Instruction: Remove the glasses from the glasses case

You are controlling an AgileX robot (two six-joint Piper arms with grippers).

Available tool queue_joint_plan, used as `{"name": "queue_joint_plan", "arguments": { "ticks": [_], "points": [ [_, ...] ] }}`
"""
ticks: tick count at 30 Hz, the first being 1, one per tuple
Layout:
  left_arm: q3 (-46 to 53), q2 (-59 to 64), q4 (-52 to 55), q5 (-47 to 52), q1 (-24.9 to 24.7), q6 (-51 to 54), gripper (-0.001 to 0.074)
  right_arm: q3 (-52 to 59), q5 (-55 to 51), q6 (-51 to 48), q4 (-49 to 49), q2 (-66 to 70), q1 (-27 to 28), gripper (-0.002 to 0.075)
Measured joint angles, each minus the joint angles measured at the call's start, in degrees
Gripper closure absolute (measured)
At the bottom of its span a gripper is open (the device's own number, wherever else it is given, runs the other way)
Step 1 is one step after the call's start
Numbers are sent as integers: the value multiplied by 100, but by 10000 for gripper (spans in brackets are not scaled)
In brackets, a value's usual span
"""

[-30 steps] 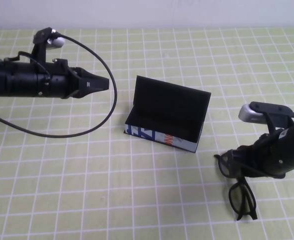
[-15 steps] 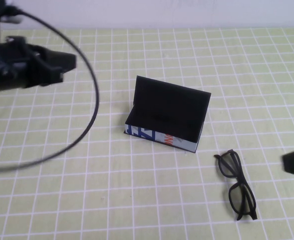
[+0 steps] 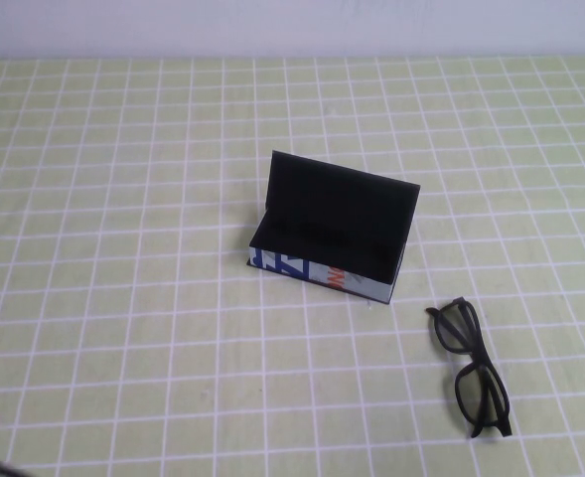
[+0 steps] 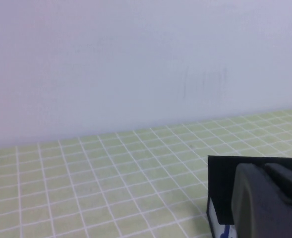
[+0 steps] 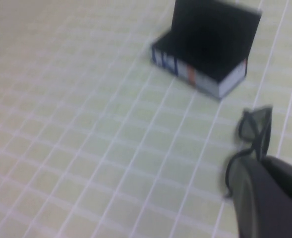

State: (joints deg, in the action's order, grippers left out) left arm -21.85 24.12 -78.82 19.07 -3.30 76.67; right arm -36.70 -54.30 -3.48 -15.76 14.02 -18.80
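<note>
High view shows a green gridded table (image 3: 123, 248) meeting a pale wall (image 3: 292, 25). Ahead of the left gripper (image 4: 269, 201) stands the open glasses case (image 3: 332, 229); the glasses (image 3: 471, 368) lie before the right gripper (image 5: 267, 198). Both grippers are closed.

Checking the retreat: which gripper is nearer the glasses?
Right. The right gripper hangs high above the table, well away from the glasses; the left gripper is off to the near left of the case.
</note>
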Motion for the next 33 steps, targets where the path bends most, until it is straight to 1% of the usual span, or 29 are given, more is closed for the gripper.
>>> {"name": "queue_joint_plan", "arguments": {
  "ticks": [4,8,12,17,20,23,28,33],
  "points": [
    [788,-1237,-9,-301,0,-49,739,736,1333,-304,-224,-611,0,742],
    [1420,-1951,-9,-365,0,-88,739,1701,2970,-1187,-1091,-769,0,742],
    [1935,-2156,-9,-374,0,-88,739,2537,4265,-2022,-1791,-661,0,742],
    [2289,-2159,-42,-568,0,-88,739,3188,5383,-2174,-2137,-507,0,741],
    [2323,-2159,-55,-605,0,-88,739,3332,5601,-2196,-2190,-507,0,741],
    [2323,-2159,-66,-605,0,-92,739,3393,5565,-2199,-2200,-507,0,742],
    [2328,-2159,-66,-605,0,-101,739,3462,5152,-2220,-2200,-507,0,742],
    [2328,-2159,-66,-605,0,-101,739,3486,4501,-2220,-2200,-522,11,742]
  ]
}}
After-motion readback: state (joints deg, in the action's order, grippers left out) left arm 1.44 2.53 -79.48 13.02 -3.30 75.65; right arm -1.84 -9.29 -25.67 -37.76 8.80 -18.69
